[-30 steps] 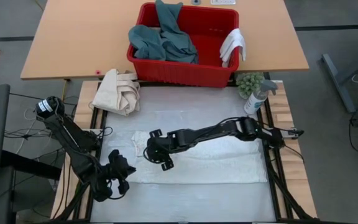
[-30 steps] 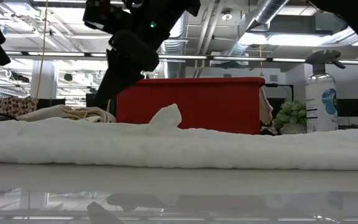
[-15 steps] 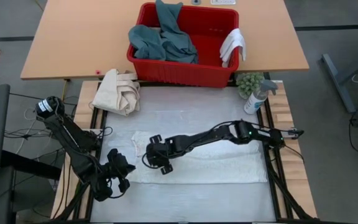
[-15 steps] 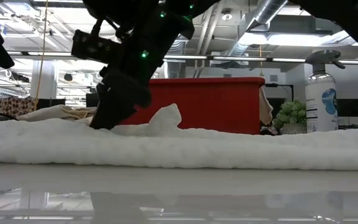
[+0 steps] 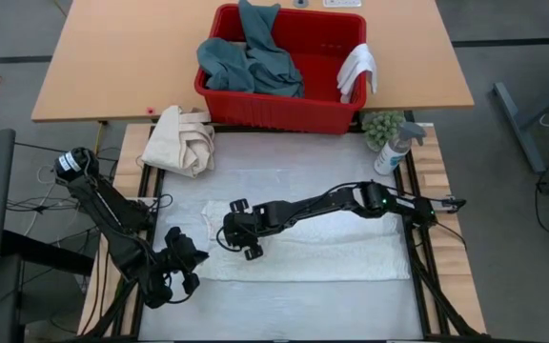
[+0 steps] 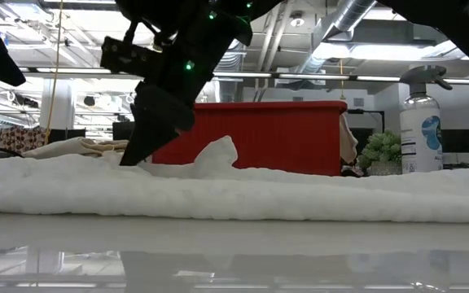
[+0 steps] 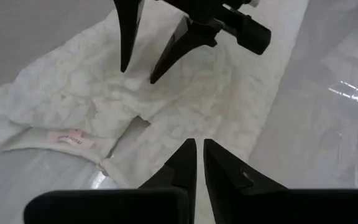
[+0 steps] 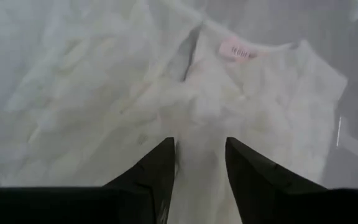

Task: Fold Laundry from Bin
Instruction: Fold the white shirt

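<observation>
The white towel (image 5: 303, 243) lies flat in a long strip on the table, just in front of the red bin (image 5: 284, 110). Its end nearest my left arm is bunched up, with a little pink label (image 8: 236, 53) showing there. The teal garment (image 5: 251, 62) and a small white cloth (image 5: 358, 71) are in the bin, waiting.

My right gripper (image 5: 239, 238) is down at that bunched end. Its two fingers (image 8: 154, 171) are partly apart, with their tips right at the cloth. I cannot tell if they have pinched any of it yet.

I think my job now is to grab this end and fold it over. To do it well, I should pinch close to the edge by the label and take only the top layer. Then I should lift a little and carry it straight along the strip, so the edges line up.

My left gripper (image 5: 181, 267) is shut tight and holds nothing. It waits by the towel's corner, farther from the bin. It could press the towel down if it slides.
</observation>
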